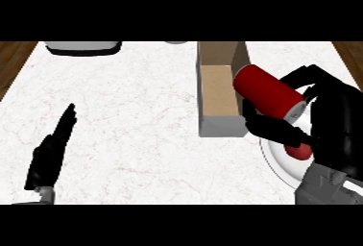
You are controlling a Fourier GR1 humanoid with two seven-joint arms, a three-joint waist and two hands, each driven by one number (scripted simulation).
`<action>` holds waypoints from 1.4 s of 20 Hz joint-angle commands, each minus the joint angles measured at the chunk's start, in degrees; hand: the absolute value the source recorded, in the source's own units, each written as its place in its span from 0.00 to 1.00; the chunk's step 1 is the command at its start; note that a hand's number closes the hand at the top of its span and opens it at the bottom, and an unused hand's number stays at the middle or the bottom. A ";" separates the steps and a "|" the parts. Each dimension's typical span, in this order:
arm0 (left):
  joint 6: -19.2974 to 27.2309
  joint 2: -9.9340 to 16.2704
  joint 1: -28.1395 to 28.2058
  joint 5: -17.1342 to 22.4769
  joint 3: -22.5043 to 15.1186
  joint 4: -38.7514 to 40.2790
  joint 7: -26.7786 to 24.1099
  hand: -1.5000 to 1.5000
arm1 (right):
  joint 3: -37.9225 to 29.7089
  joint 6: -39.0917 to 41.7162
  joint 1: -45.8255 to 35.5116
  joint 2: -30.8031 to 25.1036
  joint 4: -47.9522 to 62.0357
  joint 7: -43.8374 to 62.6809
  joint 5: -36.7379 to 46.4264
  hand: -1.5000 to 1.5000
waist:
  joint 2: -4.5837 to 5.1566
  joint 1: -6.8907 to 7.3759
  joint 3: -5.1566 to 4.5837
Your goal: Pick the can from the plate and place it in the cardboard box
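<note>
The can (268, 92) was in my right hand (327, 126), a red cylinder tilted with its upper end pointing toward the upper left of the frame and its pale lower rim down toward the right. My thumb (273, 127) curled across it from below and the other fingers wrapped round its far side, so the hand was closed round the can. It sat at the right of the frame, lifted off the plate (278, 163) — only a white curved edge of that plate showed at the lower right, under my palm and forearm. A smaller red object (299, 151) lay just under my hand; I could not tell what it was.

The can's upper end overlapped the right wall of the cardboard box (218, 91), which stood just left of it in the upper middle of the frame, long and narrow, open on top, its tan floor bare.

My left hand (51, 153) was at the lower left, well apart from all this, fingers straight and pointing up the frame, holding nothing — resting above the white marble counter (127, 96). A grey, dark-rimmed object (82, 46) sat at the upper left edge, cut off by the frame.
</note>
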 commanded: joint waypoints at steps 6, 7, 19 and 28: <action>-1.35 -1.40 -2.74 -0.06 0.96 2.58 0.02 0.50 | -5.29 -2.59 -17.73 0.60 21.40 2.13 -1.30 1.00 | 0.27 0.45 0.04; -3.27 1.15 -1.44 0.90 2.30 0.90 0.40 0.50 | -5.47 -5.28 -19.40 0.70 25.68 2.34 -2.01 1.00 | 0.32 0.84 0.05; -2.35 -1.27 -4.05 -0.43 2.37 3.87 -0.36 0.50 | -14.31 -15.81 -31.16 -1.40 61.24 -5.21 -6.08 1.00 | 0.65 1.15 0.04; -1.45 -3.46 -2.95 -3.12 -0.35 1.43 1.10 0.50 | -21.30 -31.83 -35.82 -1.82 80.33 -15.04 -11.02 0.00 | 0.78 1.61 0.09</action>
